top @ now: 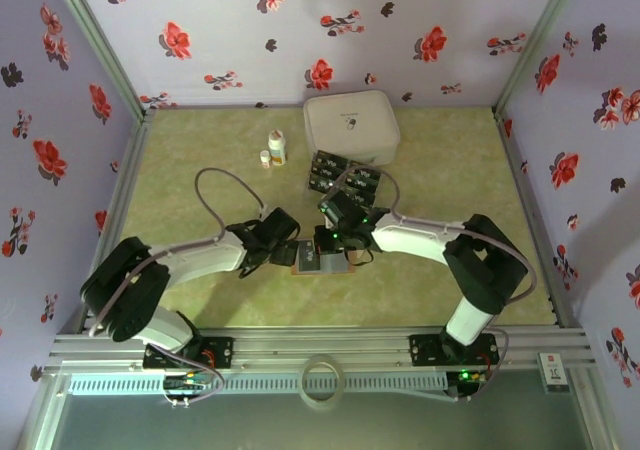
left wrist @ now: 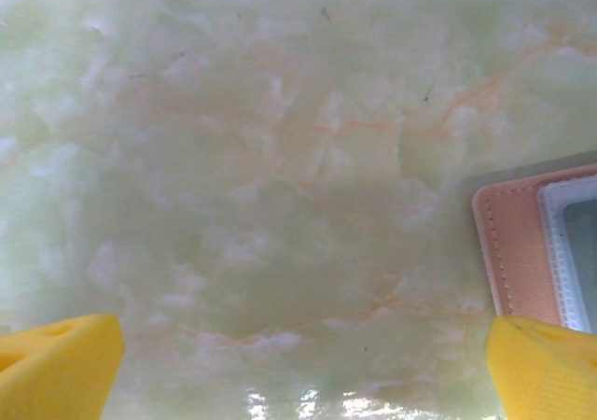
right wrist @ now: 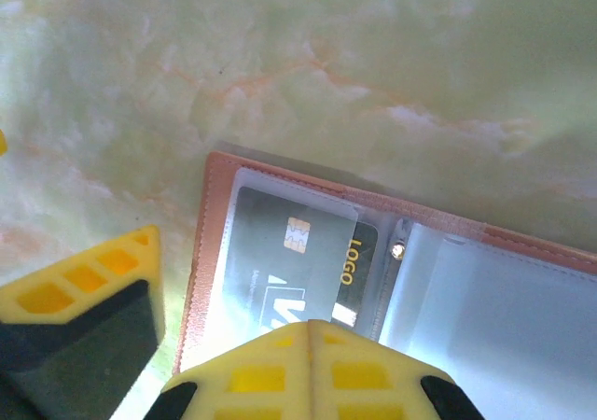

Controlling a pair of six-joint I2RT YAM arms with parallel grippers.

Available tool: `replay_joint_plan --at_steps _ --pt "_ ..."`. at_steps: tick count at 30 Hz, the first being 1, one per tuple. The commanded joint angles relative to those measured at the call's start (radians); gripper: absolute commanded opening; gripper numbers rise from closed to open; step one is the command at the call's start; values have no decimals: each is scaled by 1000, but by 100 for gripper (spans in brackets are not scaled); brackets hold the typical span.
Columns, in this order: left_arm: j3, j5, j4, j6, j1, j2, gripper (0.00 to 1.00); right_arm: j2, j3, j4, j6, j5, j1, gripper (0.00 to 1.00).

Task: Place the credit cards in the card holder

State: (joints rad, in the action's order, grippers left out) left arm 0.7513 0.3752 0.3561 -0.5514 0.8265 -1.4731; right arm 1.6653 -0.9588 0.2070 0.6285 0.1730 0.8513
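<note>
Right gripper (right wrist: 310,345) clenched, tip over a credit card (right wrist: 280,252) sleeved in the card holder (right wrist: 203,252), mid-worktop. Left gripper (left wrist: 300,369) released wide, just beside its edge. Card looks seated; next, lift away and fetch from the credit cards (top: 345,177) beyond.

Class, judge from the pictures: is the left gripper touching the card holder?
Cannot tell. In the left wrist view, one finger of the open left gripper overlaps the card holder at its corner, but nothing shows whether it presses or hovers above.
</note>
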Motion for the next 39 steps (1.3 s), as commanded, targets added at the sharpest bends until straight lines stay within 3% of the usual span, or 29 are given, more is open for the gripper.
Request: replay_joint_plan --at_steps 1,33,39 --pt "-24 16 40 -25 -16 55 100 -20 37 7 12 -33 8 0" --pt "-7 -37 -16 -8 -1 -82 100 105 38 -124 70 60 21 0" --pt "-9 -38 -12 -10 2 -70 100 57 28 -83 54 45 22 0"
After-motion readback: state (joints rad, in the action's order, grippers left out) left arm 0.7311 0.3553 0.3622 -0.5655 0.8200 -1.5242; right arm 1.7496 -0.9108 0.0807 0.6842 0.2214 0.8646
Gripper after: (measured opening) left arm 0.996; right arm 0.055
